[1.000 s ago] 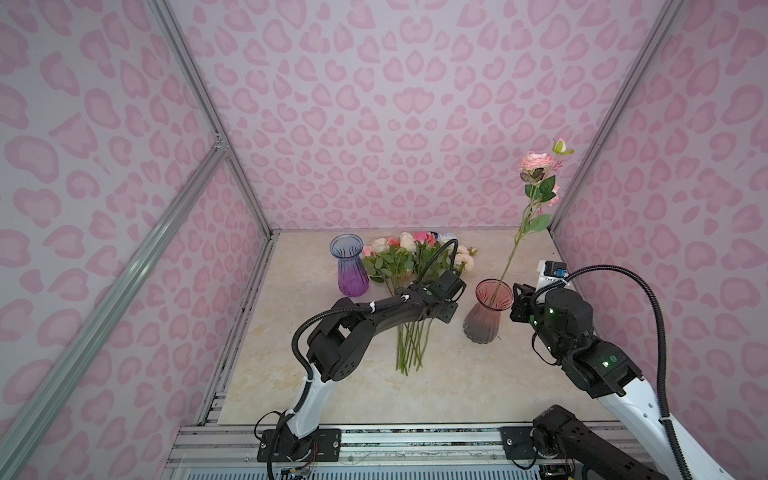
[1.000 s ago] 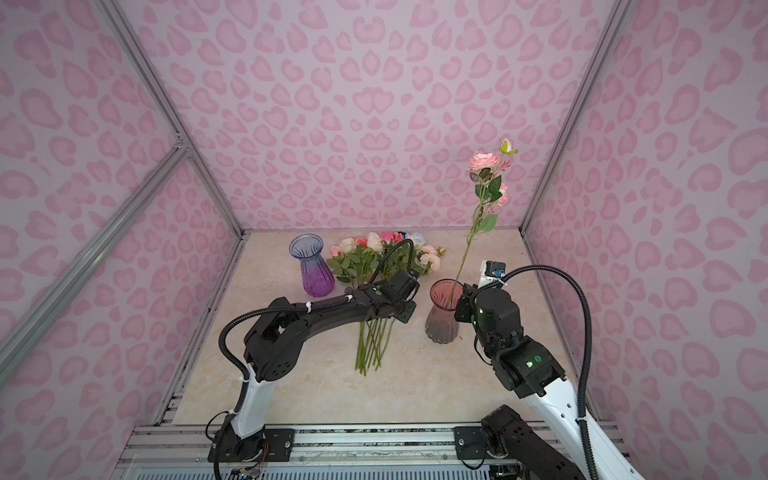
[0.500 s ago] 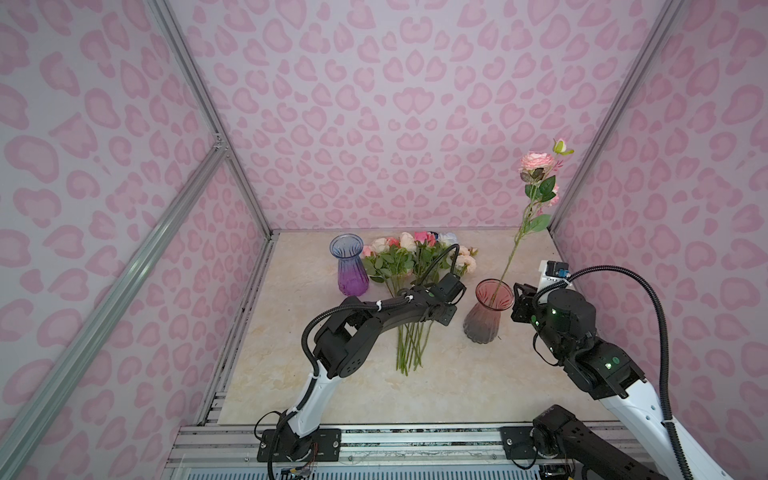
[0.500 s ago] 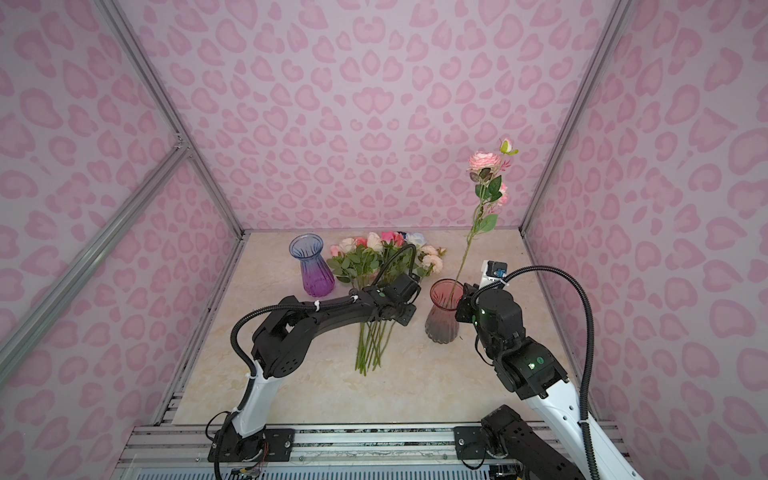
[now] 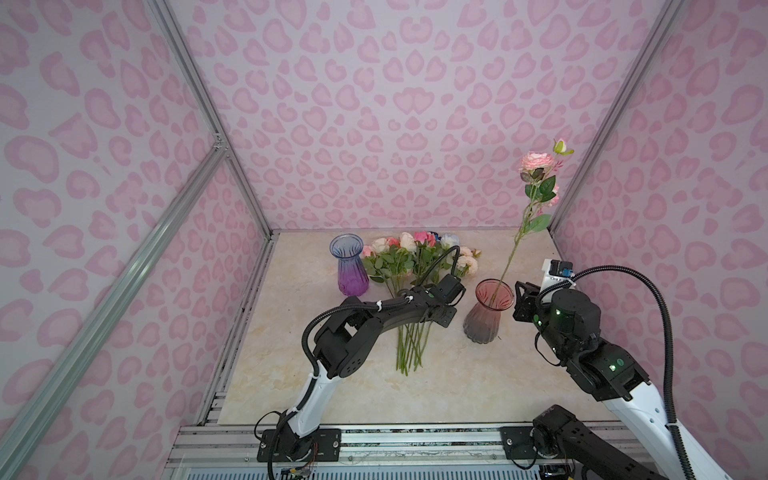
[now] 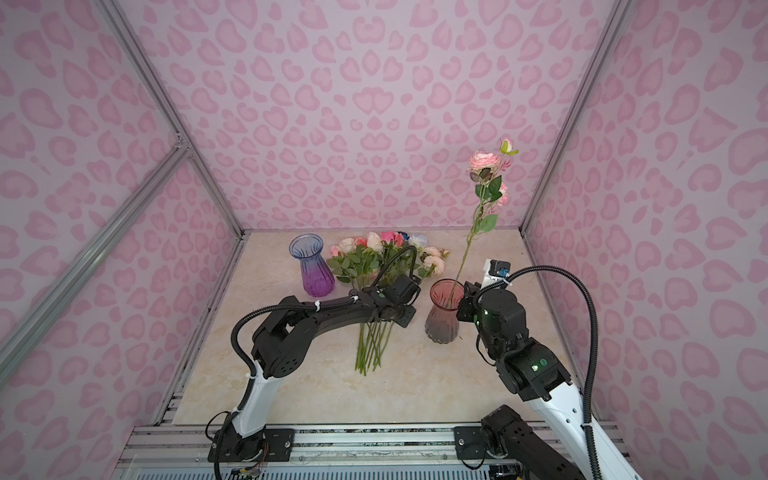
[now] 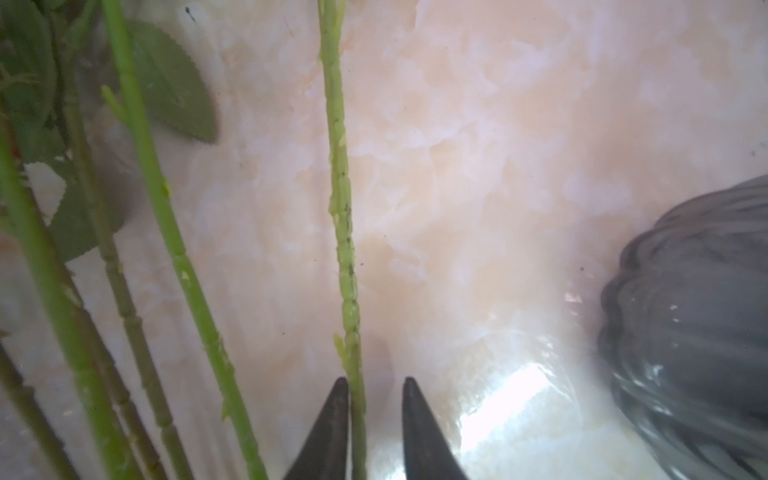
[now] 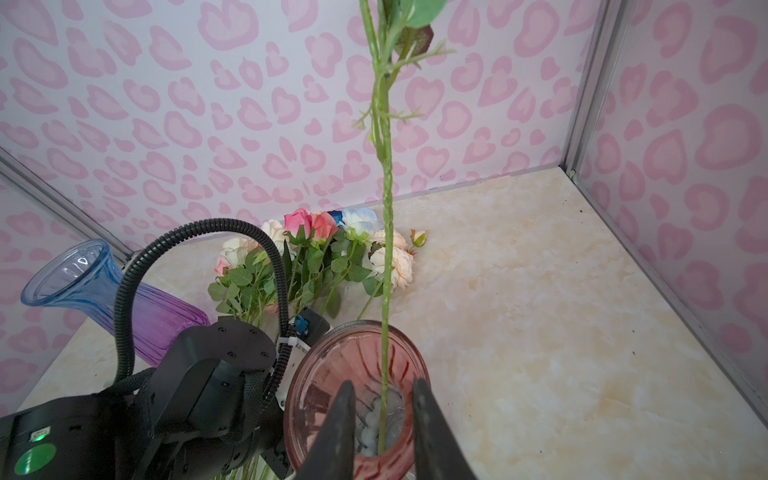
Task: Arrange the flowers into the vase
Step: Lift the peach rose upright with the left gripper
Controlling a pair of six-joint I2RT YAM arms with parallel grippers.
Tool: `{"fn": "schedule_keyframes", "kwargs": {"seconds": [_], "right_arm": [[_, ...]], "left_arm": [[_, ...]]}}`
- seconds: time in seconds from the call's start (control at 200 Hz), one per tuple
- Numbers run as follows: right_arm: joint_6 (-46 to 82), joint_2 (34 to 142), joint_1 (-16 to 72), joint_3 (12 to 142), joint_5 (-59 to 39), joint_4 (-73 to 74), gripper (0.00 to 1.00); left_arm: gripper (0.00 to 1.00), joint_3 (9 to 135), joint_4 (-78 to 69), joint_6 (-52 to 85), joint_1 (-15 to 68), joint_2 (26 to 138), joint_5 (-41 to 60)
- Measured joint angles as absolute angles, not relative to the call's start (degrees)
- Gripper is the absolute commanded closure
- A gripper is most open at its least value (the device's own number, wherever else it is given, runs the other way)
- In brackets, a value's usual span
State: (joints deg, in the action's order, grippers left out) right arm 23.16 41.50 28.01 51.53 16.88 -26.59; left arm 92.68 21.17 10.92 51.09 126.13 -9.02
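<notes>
Operator: What do the top views give me?

Observer: In both top views you have the pink vase (image 5: 480, 324) upright on the table (image 5: 457, 386). One rose (image 5: 536, 162) stands in it. Its stalk leans away from the bunch (image 5: 409, 266), and the bloom is high above the rim. The bunch lies flat just beside the pink vase, with the blooms toward the back wall. The purple vase (image 5: 352, 274) stands upright beyond the bunch, well apart from the pink vase. Your left gripper (image 5: 444, 318) is low over the bunch, near the pink vase. Your right gripper (image 5: 519, 297) is just beside the rim, on the opposite side. From these views I cannot tell how the jaws stand.

Operator: And the left wrist view?

Observer: Here your left jaws are narrow but not closed. One stem (image 7: 343, 216) of the bunch lies between them. It touches one jaw, and a gap shows between it and the other jaw. The rest of the bunch lies on the far side of this stem from the pink vase (image 7: 698, 332), whose dark base is near.

Operator: And the right wrist view?

Observer: Your right jaws stand a little apart at the mouth of the pink vase (image 8: 307, 374). The stalk of the rose (image 8: 384, 249) passes through the gap and goes down into the vase, apart from both jaws. The bunch lies behind the pink vase, and the purple vase is beyond your left arm (image 8: 187, 395).
</notes>
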Motion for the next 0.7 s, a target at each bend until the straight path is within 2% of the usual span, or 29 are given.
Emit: {"fn": "schedule_keyframes", "kwargs": {"seconds": [0.415,0.7], "right_arm": [[23.38,40.88,28.01,52.31,16.88,-26.96,0.75],[23.55,41.12,28.01,53.47,16.49,-27.09,0.75]], "left_arm": [[0.96,91.94,21.02,11.86,50.68,124.22,-10.26],[0.96,90.76,19.97,14.59,48.49,111.13,-10.87]]}}
